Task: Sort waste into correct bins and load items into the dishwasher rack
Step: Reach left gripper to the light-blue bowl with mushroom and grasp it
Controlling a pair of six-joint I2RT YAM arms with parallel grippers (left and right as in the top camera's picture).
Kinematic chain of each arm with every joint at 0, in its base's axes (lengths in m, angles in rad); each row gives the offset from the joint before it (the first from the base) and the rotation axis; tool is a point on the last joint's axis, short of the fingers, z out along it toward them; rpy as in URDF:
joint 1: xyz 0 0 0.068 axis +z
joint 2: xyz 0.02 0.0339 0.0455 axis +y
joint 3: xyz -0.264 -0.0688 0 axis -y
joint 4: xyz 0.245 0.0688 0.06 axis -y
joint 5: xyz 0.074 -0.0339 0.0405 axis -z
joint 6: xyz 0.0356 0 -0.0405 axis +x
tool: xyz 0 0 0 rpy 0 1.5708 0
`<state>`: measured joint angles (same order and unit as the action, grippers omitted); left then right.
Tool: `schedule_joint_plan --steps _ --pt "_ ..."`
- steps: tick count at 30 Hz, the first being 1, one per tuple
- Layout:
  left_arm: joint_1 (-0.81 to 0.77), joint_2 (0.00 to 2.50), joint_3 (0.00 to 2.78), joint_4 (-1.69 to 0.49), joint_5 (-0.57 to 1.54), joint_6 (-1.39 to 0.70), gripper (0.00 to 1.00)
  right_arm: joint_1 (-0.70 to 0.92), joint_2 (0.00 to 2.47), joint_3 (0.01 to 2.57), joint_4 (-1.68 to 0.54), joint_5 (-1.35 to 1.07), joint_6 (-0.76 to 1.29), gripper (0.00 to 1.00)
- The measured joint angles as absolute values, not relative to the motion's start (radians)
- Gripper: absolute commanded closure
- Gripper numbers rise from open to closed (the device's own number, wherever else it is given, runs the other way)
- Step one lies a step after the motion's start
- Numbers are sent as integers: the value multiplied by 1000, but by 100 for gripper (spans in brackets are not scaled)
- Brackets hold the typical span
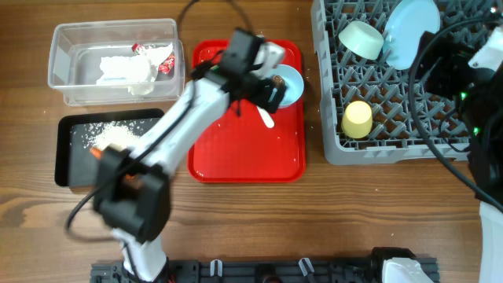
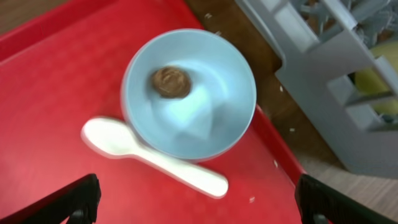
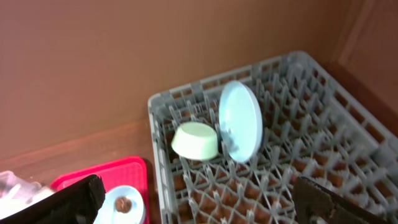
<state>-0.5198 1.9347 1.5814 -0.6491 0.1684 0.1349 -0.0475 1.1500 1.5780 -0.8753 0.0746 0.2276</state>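
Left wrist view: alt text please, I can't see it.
A light blue bowl holding a brown morsel sits on the red tray, a white spoon beside it. The open left gripper hovers above; the grey rack shows at right.

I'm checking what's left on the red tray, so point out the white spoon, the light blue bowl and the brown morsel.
white spoon (image 2: 158, 163), left wrist view, middle of its handle.
light blue bowl (image 2: 227, 84), left wrist view, bare inner wall.
brown morsel (image 2: 170, 82), left wrist view, its centre.

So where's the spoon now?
In the left wrist view, the spoon lies on the red tray, just beside the blue bowl, left of the rack.
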Motion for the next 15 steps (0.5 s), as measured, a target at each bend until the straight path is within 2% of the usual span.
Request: schedule_joint_plan --steps 5,10,12,14,15 --pt "-617 2139 1843 -764 79 265 0 -51 1169 1577 -952 67 250 0" --pt "-668 2243 1875 -767 25 341 2 -51 1225 1577 -988 59 266 0" --pt "-666 2278 1875 -768 14 358 7 -51 1246 1577 -994 56 272 0" --pt "-664 2286 1875 -767 8 363 20 -51 1269 1577 -998 44 273 0" --pt "-661 2286 1875 -766 5 371 41 -51 1278 1577 -999 37 276 0"
